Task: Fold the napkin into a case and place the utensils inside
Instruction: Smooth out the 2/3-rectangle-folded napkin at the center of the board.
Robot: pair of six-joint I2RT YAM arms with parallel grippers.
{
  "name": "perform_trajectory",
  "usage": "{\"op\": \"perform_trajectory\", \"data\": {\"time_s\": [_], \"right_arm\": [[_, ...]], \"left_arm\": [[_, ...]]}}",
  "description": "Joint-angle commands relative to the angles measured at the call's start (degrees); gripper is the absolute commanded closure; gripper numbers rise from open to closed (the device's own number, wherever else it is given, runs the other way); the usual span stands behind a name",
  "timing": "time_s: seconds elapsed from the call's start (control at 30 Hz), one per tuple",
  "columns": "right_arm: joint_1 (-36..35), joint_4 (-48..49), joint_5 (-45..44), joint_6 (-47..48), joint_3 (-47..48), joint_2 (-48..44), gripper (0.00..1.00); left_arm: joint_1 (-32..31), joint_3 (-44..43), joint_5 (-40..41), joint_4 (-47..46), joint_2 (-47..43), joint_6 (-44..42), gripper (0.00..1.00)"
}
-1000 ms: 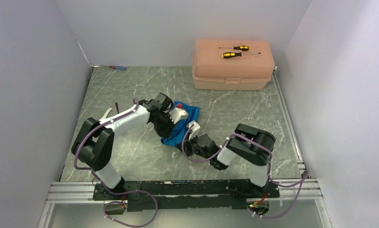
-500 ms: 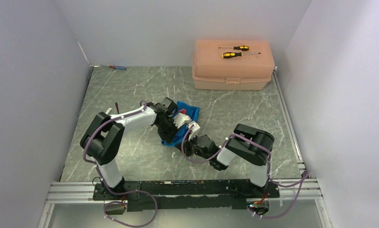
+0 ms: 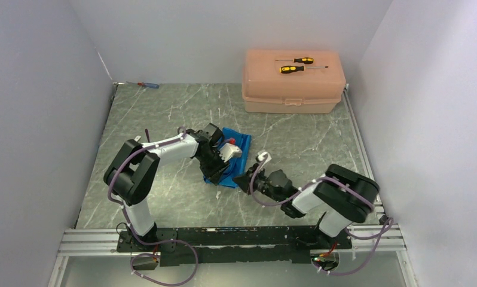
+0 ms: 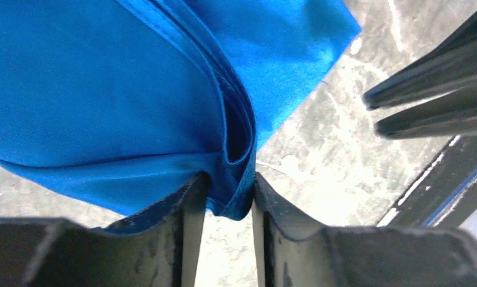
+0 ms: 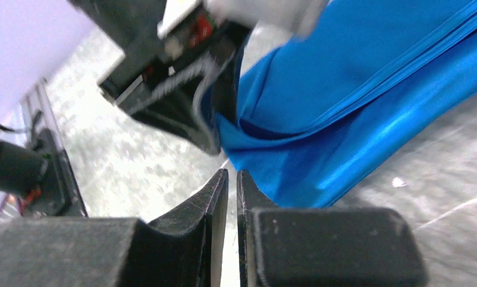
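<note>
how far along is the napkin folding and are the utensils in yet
Partly done: the napkin already lies folded in layers on the table. In hand: the left gripper has a folded edge between its fingers, while the right gripper sits just beside the cloth, holding nothing. Left: finishing the case; no utensils visible inside.

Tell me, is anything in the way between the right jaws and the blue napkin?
Nothing visible. The right gripper sits just off the napkin edge with only bare table between. The left gripper already has a folded napkin edge between its jaws.
</note>
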State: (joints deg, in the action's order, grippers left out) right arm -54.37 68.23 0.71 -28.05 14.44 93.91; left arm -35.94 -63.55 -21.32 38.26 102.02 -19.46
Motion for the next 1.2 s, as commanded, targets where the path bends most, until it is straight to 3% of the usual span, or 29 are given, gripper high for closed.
{"op": "perform_trajectory", "data": {"time_s": [0.0, 0.1, 0.13, 0.37, 0.57, 0.77, 0.97, 1.17], "right_arm": [[4.7, 0.5, 1.6, -2.9, -2.4, -8.8, 0.85], [9.2, -4.7, 2.2, -3.1, -1.5, -13.4, 0.85], [10.8, -6.5, 2.8, -3.1, -0.9, -14.3, 0.86], [19.3, -14.3, 7.4, -3.6, 7.9, -11.4, 0.90], [20.0, -16.7, 13.3, -4.7, 16.8, -2.5, 0.96], [16.5, -18.7, 16.2, -6.1, 21.7, 3.8, 1.00], [10.6, -16.5, 16.3, -8.0, 21.3, 8.9, 1.00], [6.6, -16.8, 15.4, -7.6, 19.8, 10.5, 1.00]], "left_arm": [[-0.4, 1.4, -1.7, 1.5, 1.5, -0.4, 0.52], [-0.3, 1.3, -2.3, 2.2, 0.5, -0.8, 0.29], [-0.4, 1.1, -2.5, 2.6, 0.2, -0.9, 0.27], [-0.4, -0.7, -4.4, 5.7, -2.8, -0.7, 0.26], [-0.4, -4.0, -8.0, 9.9, -6.3, -0.9, 0.26], [1.3, -8.9, -13.2, 14.9, -9.5, -1.1, 0.29], [7.7, -10.1, -18.2, 17.6, -10.4, -1.5, 0.28], [13.0, -7.3, -14.2, 12.8, -10.2, -0.5, 0.30]]}}
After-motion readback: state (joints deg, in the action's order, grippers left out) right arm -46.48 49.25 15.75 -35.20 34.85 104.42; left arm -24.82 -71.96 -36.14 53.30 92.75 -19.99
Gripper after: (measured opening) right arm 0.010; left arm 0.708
